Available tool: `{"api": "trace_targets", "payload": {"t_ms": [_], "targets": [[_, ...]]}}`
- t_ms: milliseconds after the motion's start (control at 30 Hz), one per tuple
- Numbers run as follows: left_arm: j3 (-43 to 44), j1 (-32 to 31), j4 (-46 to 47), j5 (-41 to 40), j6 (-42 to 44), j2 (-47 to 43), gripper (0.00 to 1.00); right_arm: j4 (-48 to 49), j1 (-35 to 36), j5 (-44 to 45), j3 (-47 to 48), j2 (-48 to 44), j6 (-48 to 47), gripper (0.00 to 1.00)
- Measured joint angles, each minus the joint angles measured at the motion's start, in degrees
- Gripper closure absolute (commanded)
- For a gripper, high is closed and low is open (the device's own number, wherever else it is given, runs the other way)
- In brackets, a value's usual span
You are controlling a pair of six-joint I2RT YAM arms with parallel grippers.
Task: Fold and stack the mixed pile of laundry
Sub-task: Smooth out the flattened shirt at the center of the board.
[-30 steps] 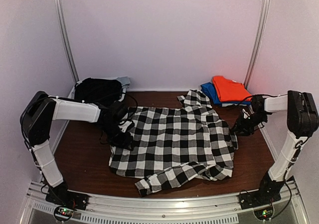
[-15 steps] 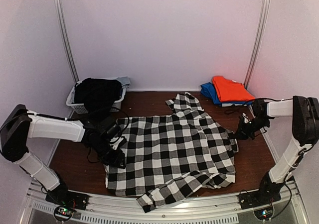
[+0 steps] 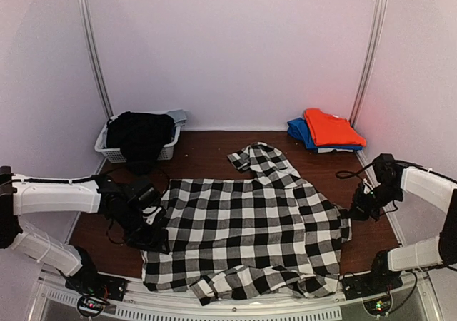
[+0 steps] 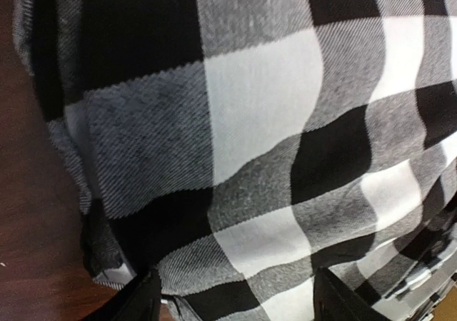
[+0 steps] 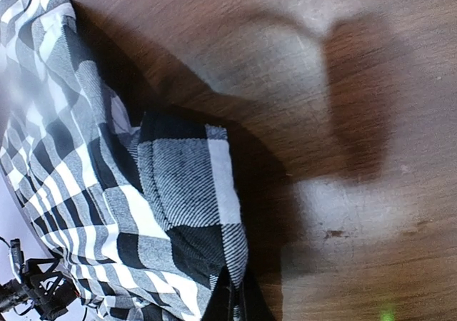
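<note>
Lying spread across the middle of the dark wooden table (image 3: 207,146), the black-and-white checked shirt (image 3: 250,225) takes up most of the space between the two arms, its near hem rumpled along the table's front edge and a smaller checked part sticking out toward the far wall. The left arm (image 3: 57,196) reaches in low from the left, and the left jaws sit at the shirt's left edge. In the left wrist view the checked cloth (image 4: 257,107) fills almost the whole picture, with a strip of table (image 4: 28,228) at the left; two dark fingertips (image 4: 139,303) show at the bottom, standing apart with cloth bunched between them, and I cannot tell whether they actually clamp it. The right arm (image 3: 428,185) bends in from the right, and the right jaws meet the shirt's right edge. In the right wrist view they are pressed together on a folded corner of the shirt (image 5: 171,192), pinching it just above the bare table (image 5: 343,85). At the far left corner a black garment (image 3: 139,135) is heaped in a small white basket (image 3: 106,150) and spills over its front. At the far right an orange-red garment (image 3: 328,127) lies folded on top of a blue one (image 3: 298,130), well apart from the checked shirt.
</note>
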Motion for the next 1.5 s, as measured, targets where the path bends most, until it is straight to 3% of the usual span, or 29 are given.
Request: {"api": "trace_targets", "payload": {"t_ms": [67, 133, 167, 267, 300, 367, 567, 767, 1033, 1233, 1433, 1500], "targets": [[3.48, 0.92, -1.68, -0.35, 0.87, 0.68, 0.13, -1.4, -0.02, 1.33, -0.09, -2.38, 1.36, 0.95], [6.71, 3.26, -2.27, -0.39, 2.21, 0.85, 0.03, -1.84, -0.13, 2.14, -0.09, -3.52, 2.43, 0.58], [8.57, 5.27, -2.51, -0.37, 3.08, 0.83, 0.02, -1.97, -0.22, 2.38, -0.04, -3.72, 2.86, 0.49], [14.16, 11.91, -2.78, -0.59, 6.05, 0.61, 0.02, -3.02, -0.63, 4.48, 1.84, -3.32, 2.25, 0.34], [16.26, 13.7, -2.99, -0.9, 7.13, 0.63, 0.02, -3.21, -0.74, 5.2, 3.5, -2.99, 1.49, 0.33], [20.09, 15.82, -2.95, -1.51, 8.94, 0.94, 0.02, -2.95, -0.83, 6.23, 7.72, -1.88, -0.44, 0.33], [30.6, 19.74, -0.2, -1.18, 12.79, 9.18, 0.02, 2.56, -0.87, 2.56, 24.44, 11.06, -8.13, 0.49], [34.4, 21.09, 2.93, 0.28, 15.52, 17.59, 0.02, 6.56, 0.98, -2.8, 38.47, 31.34, -12.41, 0.52], [43.87, 21.09, 2.89, 1.14, 18.05, 27.52, 0.02, 5.29, 9.11, -1.4, 57.57, 50.07, -15.98, 0.55], [50.66, 21.09, 1.79, 1.22, 21.14, 33.7, 0.02, 2.4, 13.92, 2.08, 62.75, 57.4, -18.25, 0.55], [51.17, 21.09, 0.11, 1.44, 23.67, 35.63, 0.03, -0.39, 16.37, 7.08, 62.9, 59.32, -20.37, 0.54], [50.47, 21.09, -0.07, 1.73, 24.33, 35.76, 0.06, -0.55, 17.0, 9.07, 62.97, 59.32, -20.74, 0.62]]}}
